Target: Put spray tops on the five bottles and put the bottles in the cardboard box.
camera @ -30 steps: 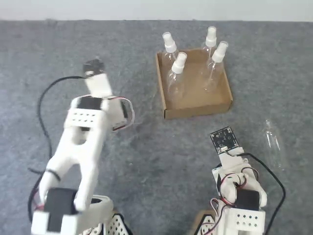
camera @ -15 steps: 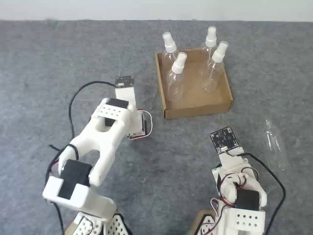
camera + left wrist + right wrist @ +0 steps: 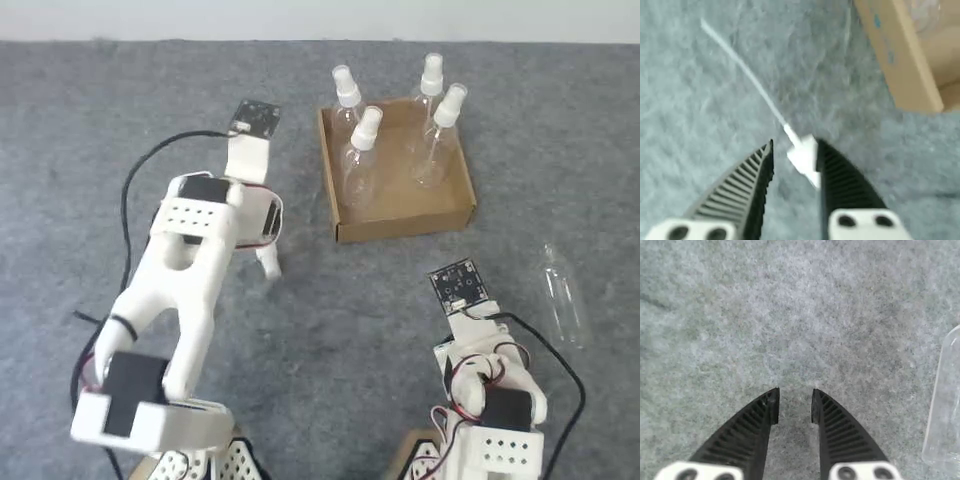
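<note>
Currently the spray top [image 3: 802, 156] is between the left gripper's open fingers, not yet gripped, its thin tube pointing away from the jaws. The uncapped bottle [image 3: 562, 295] is laid on its side well apart from it, near the right gripper [image 3: 795, 394], whose jaws are held slightly apart and empty. The right arm is judged the nearer one.

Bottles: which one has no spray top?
The bottle lying on its side on the carpet, near the right arm and outside the box. The other four stand in the box with white tops on.
</note>
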`<action>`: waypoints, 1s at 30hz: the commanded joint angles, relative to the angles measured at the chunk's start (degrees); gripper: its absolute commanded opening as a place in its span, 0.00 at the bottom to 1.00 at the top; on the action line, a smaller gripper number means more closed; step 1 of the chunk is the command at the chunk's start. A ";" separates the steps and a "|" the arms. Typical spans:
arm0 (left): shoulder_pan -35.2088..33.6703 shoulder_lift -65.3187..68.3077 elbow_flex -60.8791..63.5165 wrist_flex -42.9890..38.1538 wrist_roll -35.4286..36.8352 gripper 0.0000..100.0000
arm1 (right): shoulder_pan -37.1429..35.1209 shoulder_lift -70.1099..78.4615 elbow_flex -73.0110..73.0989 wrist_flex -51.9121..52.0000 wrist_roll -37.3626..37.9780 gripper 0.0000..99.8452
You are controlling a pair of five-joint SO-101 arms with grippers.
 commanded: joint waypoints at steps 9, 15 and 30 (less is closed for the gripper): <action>0.26 15.21 -5.76 -12.04 -8.62 0.01 | -0.04 -0.48 1.14 0.31 -0.35 0.07; -1.93 15.47 -3.74 -9.93 -10.64 0.01 | -0.04 -0.48 1.14 0.31 -0.35 0.07; -4.04 -4.31 5.85 -2.81 -11.16 0.02 | -0.04 -0.48 1.14 0.31 -0.35 0.07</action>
